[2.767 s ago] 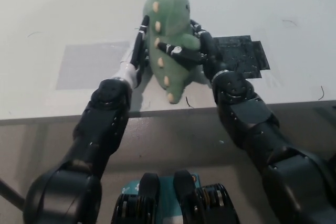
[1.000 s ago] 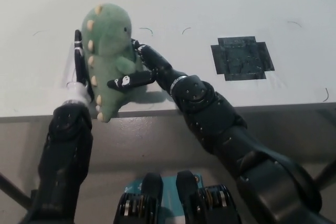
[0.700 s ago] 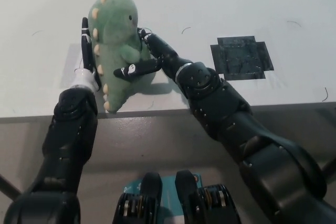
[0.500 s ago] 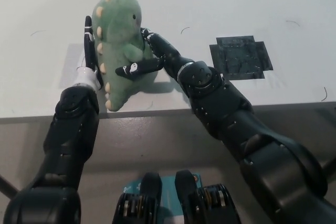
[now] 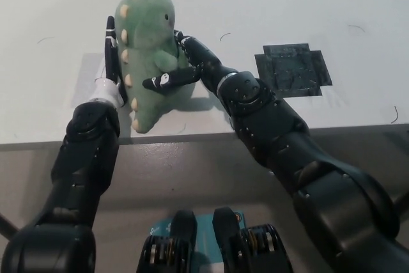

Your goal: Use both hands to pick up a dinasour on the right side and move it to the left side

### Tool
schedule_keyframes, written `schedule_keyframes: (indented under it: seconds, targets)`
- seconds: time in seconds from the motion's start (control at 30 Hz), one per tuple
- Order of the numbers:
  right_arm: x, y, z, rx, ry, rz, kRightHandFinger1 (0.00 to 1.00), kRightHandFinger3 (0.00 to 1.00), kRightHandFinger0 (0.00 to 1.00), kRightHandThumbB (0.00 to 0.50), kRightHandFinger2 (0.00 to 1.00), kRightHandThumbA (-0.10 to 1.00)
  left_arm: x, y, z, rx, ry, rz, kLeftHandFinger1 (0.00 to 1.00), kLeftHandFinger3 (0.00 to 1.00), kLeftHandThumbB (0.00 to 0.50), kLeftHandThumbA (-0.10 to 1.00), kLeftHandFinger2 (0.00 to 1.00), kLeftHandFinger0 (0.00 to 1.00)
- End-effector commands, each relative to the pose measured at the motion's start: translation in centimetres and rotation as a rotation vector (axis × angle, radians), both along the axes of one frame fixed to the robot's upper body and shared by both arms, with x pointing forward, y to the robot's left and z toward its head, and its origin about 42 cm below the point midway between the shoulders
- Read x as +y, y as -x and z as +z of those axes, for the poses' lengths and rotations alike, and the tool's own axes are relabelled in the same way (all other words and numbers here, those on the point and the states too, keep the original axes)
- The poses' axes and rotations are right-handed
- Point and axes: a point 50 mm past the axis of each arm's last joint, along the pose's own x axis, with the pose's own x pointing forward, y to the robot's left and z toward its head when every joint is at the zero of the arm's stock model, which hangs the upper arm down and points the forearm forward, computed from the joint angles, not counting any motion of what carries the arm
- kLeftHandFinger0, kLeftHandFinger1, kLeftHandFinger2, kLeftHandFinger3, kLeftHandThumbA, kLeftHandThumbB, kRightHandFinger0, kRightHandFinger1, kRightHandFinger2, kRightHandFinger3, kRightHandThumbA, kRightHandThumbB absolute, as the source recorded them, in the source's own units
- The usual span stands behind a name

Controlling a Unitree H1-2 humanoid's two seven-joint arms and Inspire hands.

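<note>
A green plush dinosaur (image 5: pixel 148 43) with cream spikes down its back stands upright on the left part of the white table (image 5: pixel 268 4), its tail reaching toward the front edge. My left hand (image 5: pixel 112 55) lies flat against its spiked back. My right hand (image 5: pixel 185 68) presses on its belly side, with one finger across its front. The toy is clamped between the two hands. Whether its base rests on the table is hidden.
A black tape square (image 5: pixel 293 70) marks the table's right side. A pale grey rectangle (image 5: pixel 86 78) shows under and left of the dinosaur. The table's front edge (image 5: pixel 358 127) runs across just below the toy's tail.
Both hands have carried the dinosaur from beside the black tape square to the left side. In the last second it shifted slightly farther from the front edge.
</note>
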Motion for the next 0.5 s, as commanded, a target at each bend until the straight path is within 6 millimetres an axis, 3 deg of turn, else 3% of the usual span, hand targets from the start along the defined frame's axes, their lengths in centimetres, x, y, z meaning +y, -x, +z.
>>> schedule_keyframes:
  seconds: [0.0, 0.17, 0.23, 0.27, 0.43, 0.47]
  targets:
    - [1.8, -0.1, 3.6, -0.154, -0.063, 0.055, 1.00, 1.00, 1.00, 0.016, 1.00, 1.00, -0.3, -1.0, 3.6, -0.083, 0.042, -0.080, 1.00, 1.00, 0.465, 1.00, 1.00, 1.00]
    - [-0.6, -1.2, 4.7, -0.131, -0.142, 0.017, 1.00, 1.00, 1.00, 0.110, 1.00, 1.00, 3.0, -0.4, 4.3, -0.103, 0.039, -0.049, 1.00, 1.00, 0.491, 1.00, 1.00, 1.00]
    - [-0.7, -1.3, 4.8, -0.131, -0.144, 0.016, 1.00, 1.00, 1.00, 0.112, 1.00, 1.00, 3.2, -0.3, 4.4, -0.104, 0.036, -0.049, 1.00, 1.00, 0.491, 1.00, 1.00, 1.00]
    - [-1.5, -1.5, 5.0, -0.120, -0.170, -0.001, 1.00, 1.00, 1.00, 0.130, 1.00, 1.00, 4.4, -0.1, 4.7, -0.127, -0.010, -0.048, 1.00, 1.00, 0.500, 1.00, 1.00, 1.00]
    - [-2.9, -1.9, 5.0, -0.120, -0.184, -0.011, 1.00, 1.00, 1.00, 0.141, 1.00, 1.00, 6.3, 0.4, 5.3, -0.147, -0.042, -0.043, 1.00, 1.00, 0.500, 1.00, 1.00, 1.00]
    - [-3.2, -2.0, 4.9, -0.093, -0.202, -0.012, 1.00, 1.00, 1.00, 0.096, 1.00, 1.00, 6.6, 0.5, 5.2, -0.146, -0.042, -0.038, 1.00, 1.00, 0.500, 1.00, 1.00, 1.00]
